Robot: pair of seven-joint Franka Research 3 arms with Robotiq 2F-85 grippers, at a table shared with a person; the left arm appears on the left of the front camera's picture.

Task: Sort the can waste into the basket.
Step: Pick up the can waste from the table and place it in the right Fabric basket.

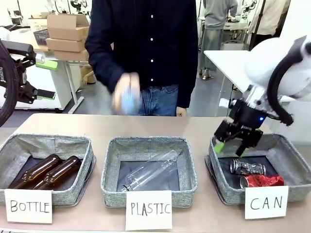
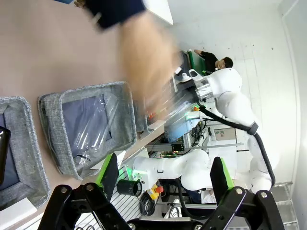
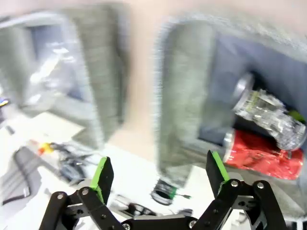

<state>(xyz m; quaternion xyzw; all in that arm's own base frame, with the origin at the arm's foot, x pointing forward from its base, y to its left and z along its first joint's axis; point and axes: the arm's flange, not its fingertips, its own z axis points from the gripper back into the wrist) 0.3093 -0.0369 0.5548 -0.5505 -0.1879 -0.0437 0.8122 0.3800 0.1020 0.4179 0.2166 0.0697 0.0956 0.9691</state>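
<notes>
1. Grey woven fabric makes up three square bins in a row along the near edge of the table (image 1: 146, 126), each fronted by a white card with handwritten capitals.
2. Front view, cards read from nine o'clock to three o'clock: "BOTTLE" (image 1: 28, 206), "PLASTIC" (image 1: 148, 209), "CAN" (image 1: 266, 202).
3. Bin behind "BOTTLE" (image 1: 14, 145) holds two brown glass bottles (image 1: 48, 171) lying side by side; the bin behind "PLASTIC" (image 1: 116, 150) holds a clear plastic bottle (image 1: 150, 175) lying on its side.
4. Behind "CAN" stands the basket (image 1: 286, 148), with both pieces of can waste on its dark bottom: the dark can (image 1: 248, 168) with silver ends, and the red can (image 1: 262, 181) just at its five o'clock, nearly touching it. Any print on the cans is too small to read.
5. Right gripper (image 1: 232, 148) hangs over the basket's far left corner, jaws spread wide, holding nothing; the dark can lies near it toward four o'clock, the red one a little farther on.
6. Right wrist view, blurred: the silver-ended can (image 3: 268, 117) and the red can (image 3: 261, 155) lie at about two o'clock of the open green-padded fingers (image 3: 101, 177), apart from them.
7. Left gripper (image 2: 163, 179) in its wrist view stands wide open and empty, away from the bins.
8. Person's hand (image 1: 127, 99) is a blur over the far edge of the table.
</notes>
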